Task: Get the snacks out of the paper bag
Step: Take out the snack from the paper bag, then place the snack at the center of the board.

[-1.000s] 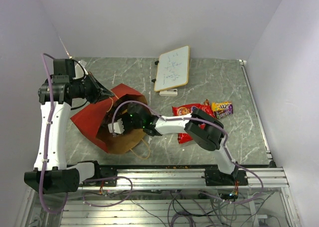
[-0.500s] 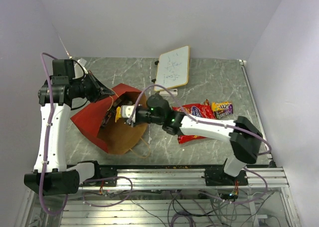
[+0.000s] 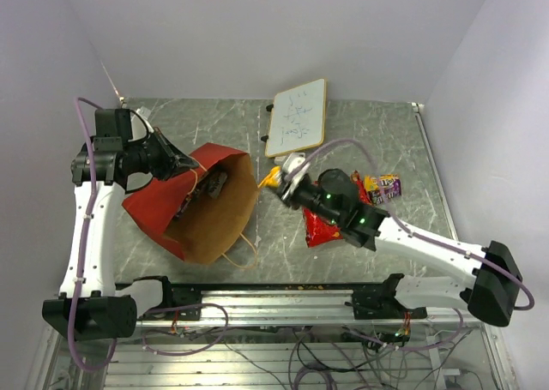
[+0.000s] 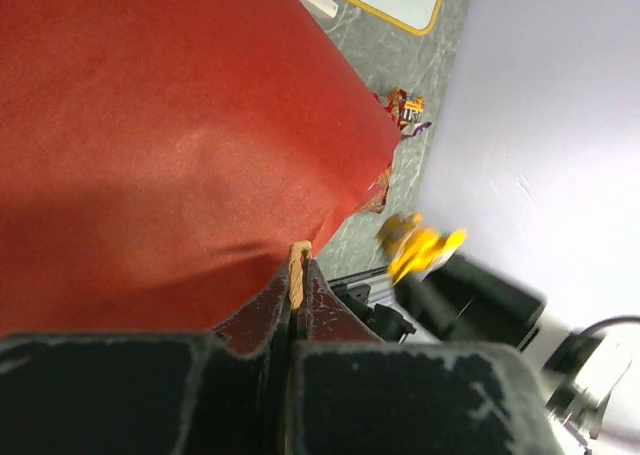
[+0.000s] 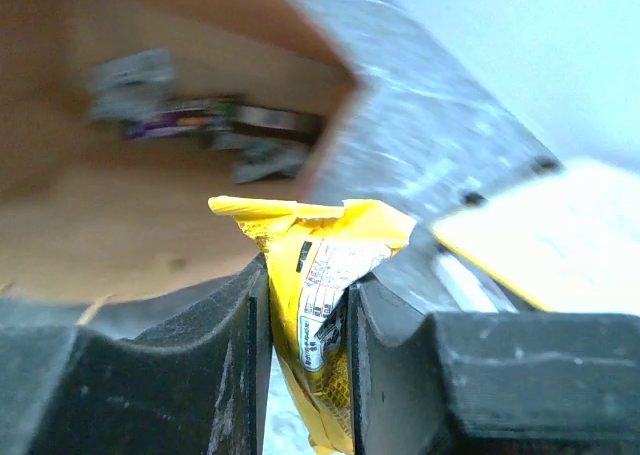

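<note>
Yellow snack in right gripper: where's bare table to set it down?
Bare: the far-right stretch between the whiteboard and the right rail; also the near strip between the paper bag and the red cookie packet. Crowded: around that packet and the candy bars, beside the right gripper holding the yellow snack.

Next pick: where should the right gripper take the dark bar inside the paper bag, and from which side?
Probably the end nearest the mouth, pinched across its narrow width, entering from the right: the paper bag lies on its side opening rightward, held by the left gripper, and the dark bar lies just inside.
</note>
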`<state>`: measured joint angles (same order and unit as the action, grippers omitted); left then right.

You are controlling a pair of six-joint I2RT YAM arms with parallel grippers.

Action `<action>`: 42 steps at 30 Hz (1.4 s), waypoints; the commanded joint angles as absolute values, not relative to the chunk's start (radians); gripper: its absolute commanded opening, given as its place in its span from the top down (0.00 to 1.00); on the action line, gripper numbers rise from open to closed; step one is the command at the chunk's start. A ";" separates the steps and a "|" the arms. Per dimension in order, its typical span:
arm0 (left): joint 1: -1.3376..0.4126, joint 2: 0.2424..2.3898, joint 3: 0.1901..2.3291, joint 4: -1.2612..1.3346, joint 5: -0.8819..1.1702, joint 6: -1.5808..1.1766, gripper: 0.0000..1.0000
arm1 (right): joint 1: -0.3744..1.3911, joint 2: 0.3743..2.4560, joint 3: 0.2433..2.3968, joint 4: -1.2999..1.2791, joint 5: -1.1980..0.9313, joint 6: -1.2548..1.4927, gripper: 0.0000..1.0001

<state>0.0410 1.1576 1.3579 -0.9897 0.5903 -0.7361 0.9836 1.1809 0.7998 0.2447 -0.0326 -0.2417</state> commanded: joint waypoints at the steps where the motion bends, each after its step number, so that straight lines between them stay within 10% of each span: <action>1: 0.036 1.121 1.336 -0.930 0.577 -0.749 0.93 | 0.812 1.150 0.826 0.179 0.268 0.033 1.00; 19: 0.035 1.166 1.386 -0.957 0.604 -0.731 0.93 | -0.052 1.340 0.931 -0.628 0.463 1.174 1.00; 38: 0.035 1.173 1.393 -0.970 0.627 -0.714 0.93 | -0.139 1.364 0.616 -0.260 0.423 1.538 0.89; 42: 0.035 1.181 1.397 -0.968 0.637 -0.709 0.93 | -0.140 1.382 0.604 -0.221 0.422 1.545 0.73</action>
<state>0.0410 1.1805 1.3773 -0.9730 0.6075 -0.7319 -0.1299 1.3693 0.6159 -0.3065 0.4065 1.4960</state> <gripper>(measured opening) 0.072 0.281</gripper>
